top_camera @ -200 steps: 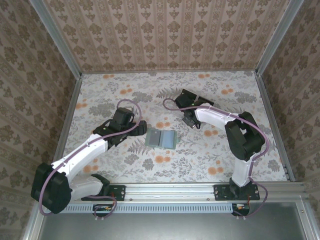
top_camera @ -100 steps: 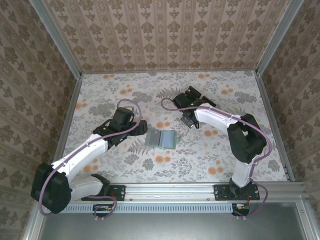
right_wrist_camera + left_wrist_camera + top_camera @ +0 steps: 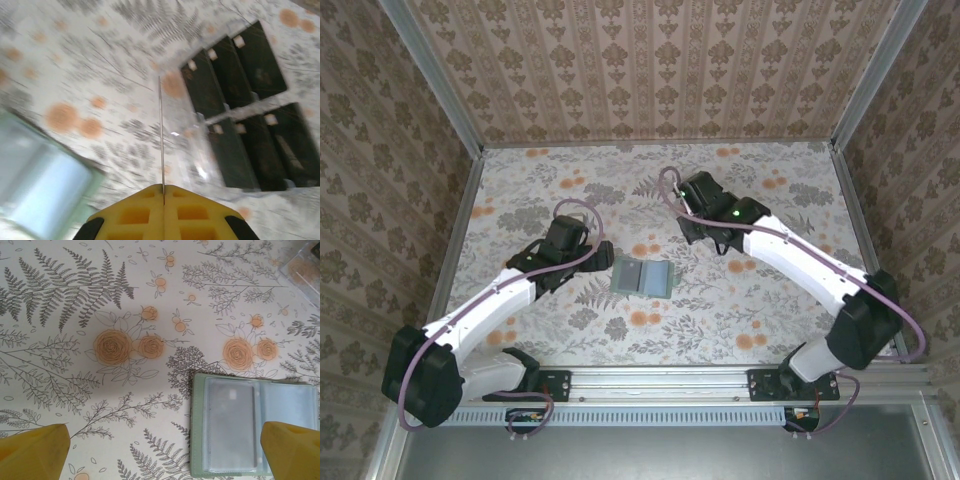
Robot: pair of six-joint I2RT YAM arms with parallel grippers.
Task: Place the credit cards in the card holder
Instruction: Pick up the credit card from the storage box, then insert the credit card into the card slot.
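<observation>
On the floral table [image 3: 520, 180] between patterned walls [image 3: 650, 70], one card holder [image 3: 255, 430] lies below the empty, wide-open left gripper [image 3: 165, 440]; six credit cards [image 3: 227, 67] lie ahead of the right gripper [image 3: 163, 192], which clamps a seventh card [image 3: 161, 135].

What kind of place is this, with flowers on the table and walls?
Probably a small robot practice booth, not a real room. Patterned wallpaper panels in a metal frame box in a flowery table, and the left arm and right arm are bolted to a rail at its near edge.
</observation>
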